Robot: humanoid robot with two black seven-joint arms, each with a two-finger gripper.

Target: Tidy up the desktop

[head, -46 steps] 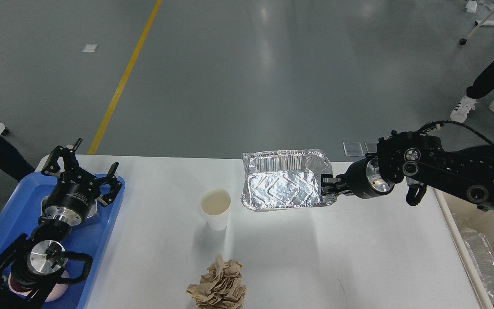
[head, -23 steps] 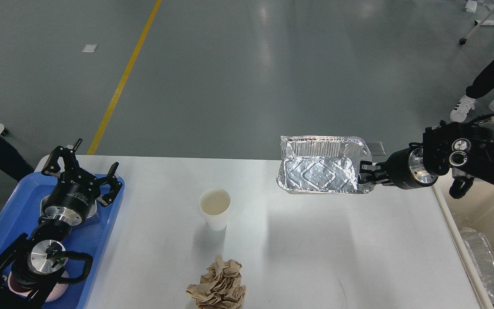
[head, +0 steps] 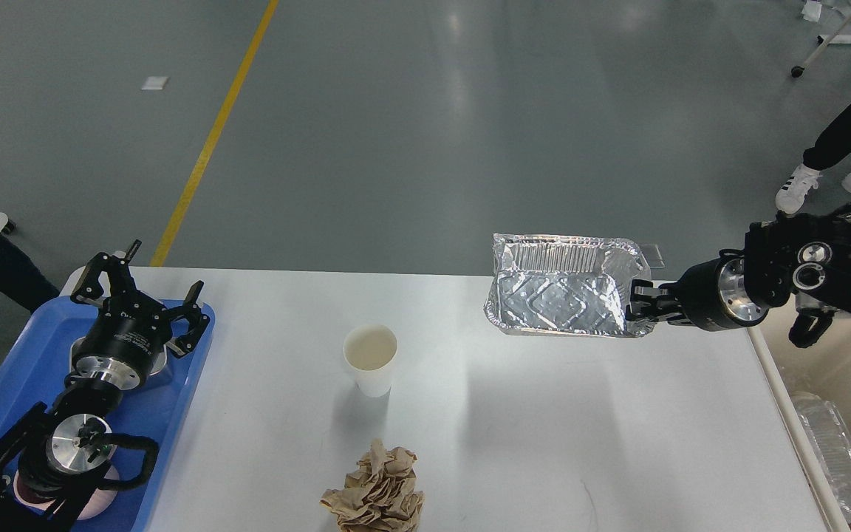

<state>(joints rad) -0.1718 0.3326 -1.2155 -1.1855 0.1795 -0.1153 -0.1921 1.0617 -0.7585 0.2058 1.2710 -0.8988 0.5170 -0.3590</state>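
Observation:
The white desktop [head: 558,436] fills the lower middle of the head view. My right gripper [head: 641,303] is shut on the right rim of a crumpled foil container [head: 562,299] and holds it in the air above the desktop's far right part. A white paper cup [head: 371,358] stands upright near the middle. A ball of crumpled brown paper [head: 377,491] lies at the front edge. My left gripper [head: 141,284] is open and empty above the blue tray [head: 23,369] at the left.
A beige bin [head: 850,384] stands off the desktop's right edge with a clear plastic container [head: 835,454] in it. A round dish lies in the blue tray under my left arm. A person's legs [head: 850,140] stand at the far right.
My right gripper has carried the foil container to the right, from near the cup toward the desktop's right side. The left arm, cup and paper ball have not moved.

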